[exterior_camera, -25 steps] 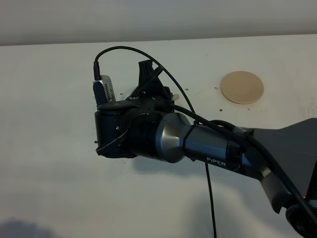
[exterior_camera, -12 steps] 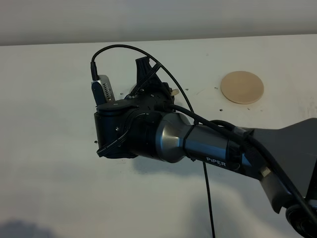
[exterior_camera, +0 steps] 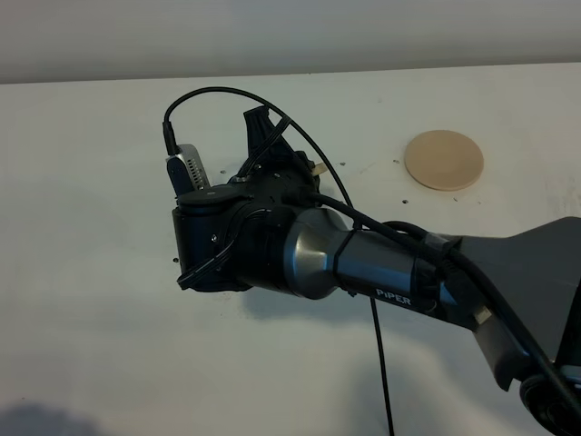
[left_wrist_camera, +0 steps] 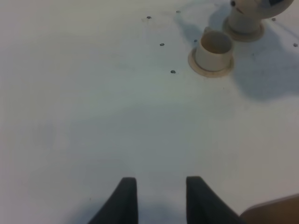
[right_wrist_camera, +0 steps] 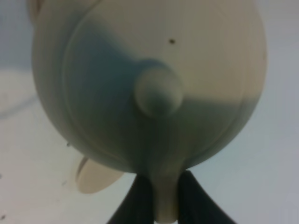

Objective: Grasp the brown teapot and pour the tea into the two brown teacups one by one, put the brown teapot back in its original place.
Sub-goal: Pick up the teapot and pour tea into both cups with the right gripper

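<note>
The brown teapot fills the right wrist view from above, its lid knob in the middle. My right gripper is shut on its straight handle. In the high view the right arm reaches across the middle and hides the teapot and both cups. The left wrist view shows one teacup on its saucer. Beyond it the second teacup stands right under the hanging teapot. The flat round coaster lies bare at the back right. My left gripper hovers over bare table, fingers apart, holding nothing.
The white table runs to a back edge near the top of the high view. Small dark dots mark its surface near the cups. A brown wooden edge shows beside the left gripper. A black cable hangs from the right arm.
The right wrist and gripper have crept slightly toward the back of the table with the teapot. The left gripper has not moved.
</note>
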`<state>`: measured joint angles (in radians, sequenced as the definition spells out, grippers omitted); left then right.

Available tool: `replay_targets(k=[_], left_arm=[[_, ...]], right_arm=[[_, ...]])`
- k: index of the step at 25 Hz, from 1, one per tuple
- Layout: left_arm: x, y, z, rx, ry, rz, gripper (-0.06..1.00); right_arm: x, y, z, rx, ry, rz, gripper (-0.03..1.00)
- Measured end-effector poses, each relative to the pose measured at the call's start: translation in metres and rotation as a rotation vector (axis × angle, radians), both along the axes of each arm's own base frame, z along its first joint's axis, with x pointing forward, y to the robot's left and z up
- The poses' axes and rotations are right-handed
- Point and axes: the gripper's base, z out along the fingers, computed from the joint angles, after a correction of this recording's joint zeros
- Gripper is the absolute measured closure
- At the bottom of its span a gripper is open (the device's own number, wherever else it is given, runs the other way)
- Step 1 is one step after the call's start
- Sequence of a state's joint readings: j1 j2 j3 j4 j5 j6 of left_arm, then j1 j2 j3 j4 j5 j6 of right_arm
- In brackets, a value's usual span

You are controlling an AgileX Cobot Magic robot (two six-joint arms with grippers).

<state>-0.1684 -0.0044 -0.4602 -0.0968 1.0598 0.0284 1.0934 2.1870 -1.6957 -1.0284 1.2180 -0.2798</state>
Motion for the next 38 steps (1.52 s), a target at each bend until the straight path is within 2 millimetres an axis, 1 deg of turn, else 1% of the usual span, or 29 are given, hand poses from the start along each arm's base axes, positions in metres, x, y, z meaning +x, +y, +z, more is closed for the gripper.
replay_targets(k=[8, 12, 21, 38], left_arm=[[0.000, 0.000, 0.000, 0.000, 0.000, 0.000, 0.70], [0.000, 0.000, 0.000, 0.000, 0.000, 0.000, 0.70], [0.000, 0.000, 0.000, 0.000, 0.000, 0.000, 0.70], [0.000, 0.000, 0.000, 0.000, 0.000, 0.000, 0.70]], right_arm=[[0.001, 0.000, 0.001, -0.019, -0.013, 0.015, 0.86], [-0.002, 0.002, 0.001, -0.038, -0.030, 0.039, 0.86], [-0.008, -0.001, -0.011, -0.071, -0.019, 0.044, 0.86], [-0.008, 0.002, -0.008, -0.077, -0.063, 0.065, 0.86]])
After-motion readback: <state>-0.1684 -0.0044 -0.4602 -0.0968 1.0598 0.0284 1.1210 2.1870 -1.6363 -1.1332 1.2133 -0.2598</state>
